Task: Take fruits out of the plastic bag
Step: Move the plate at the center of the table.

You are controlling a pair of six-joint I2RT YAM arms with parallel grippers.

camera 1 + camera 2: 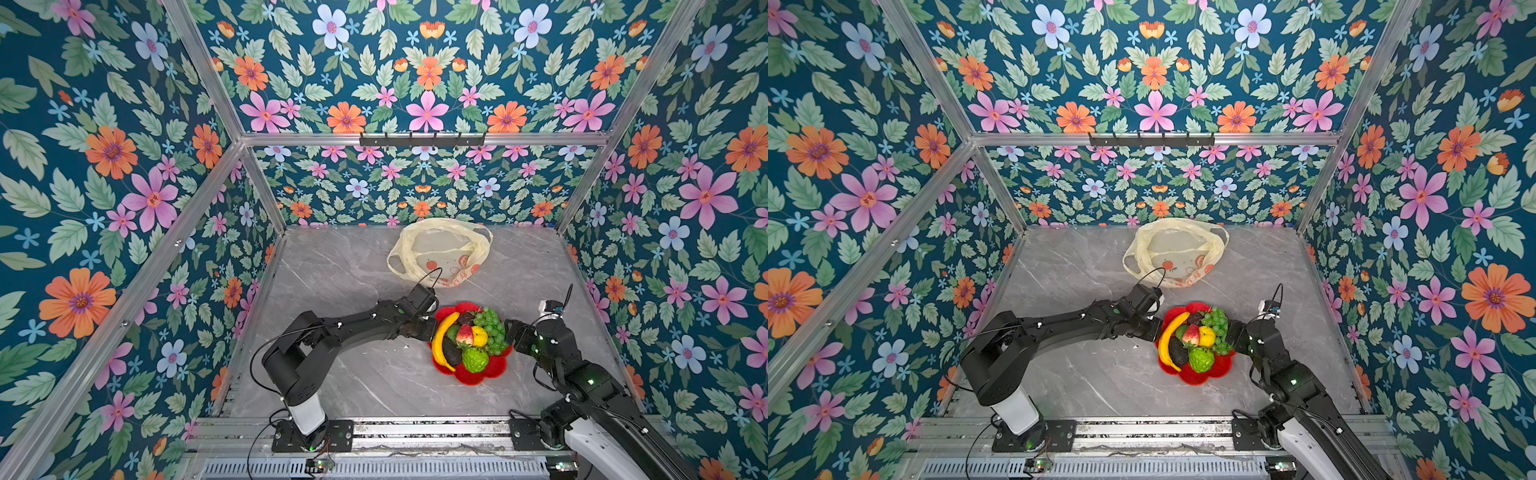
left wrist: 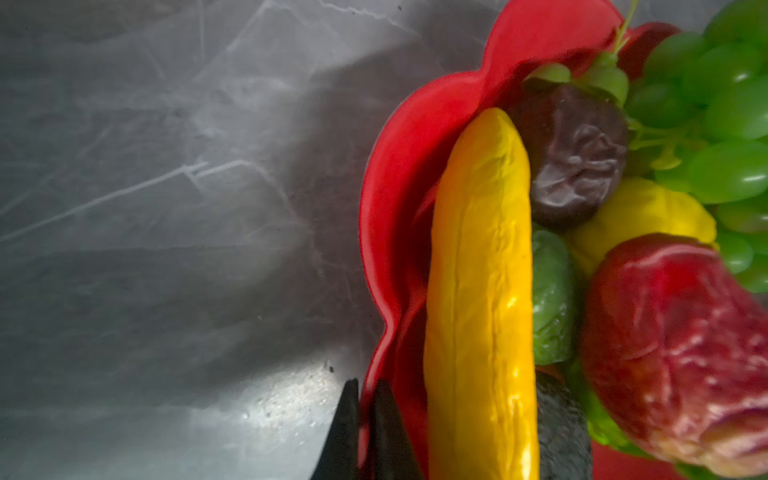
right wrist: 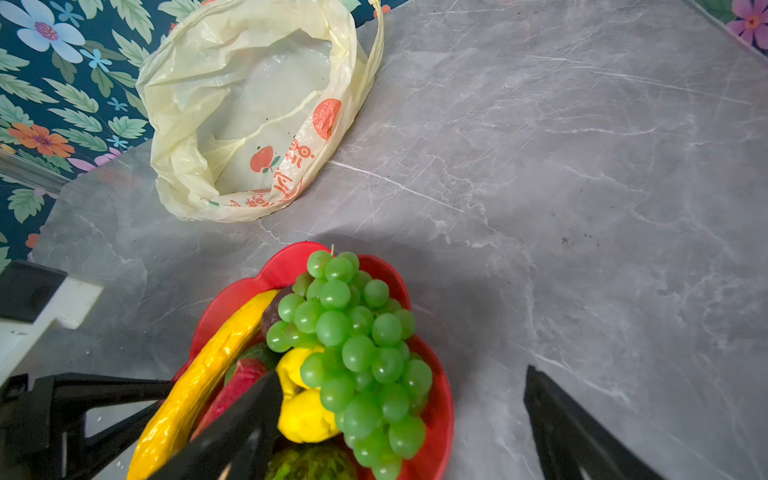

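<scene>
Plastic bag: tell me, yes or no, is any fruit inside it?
No: the right wrist view shows the plastic bag open, with nothing inside but its flat printed pictures.

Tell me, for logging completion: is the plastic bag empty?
Empty: the plastic bag lies open, showing only bare film inside.

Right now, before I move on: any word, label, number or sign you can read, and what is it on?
On the plastic bag: orange-red lettering beside its fruit prints, stylised and creased, cannot be read.
On the red dish, the fruits and the table: no text.
</scene>
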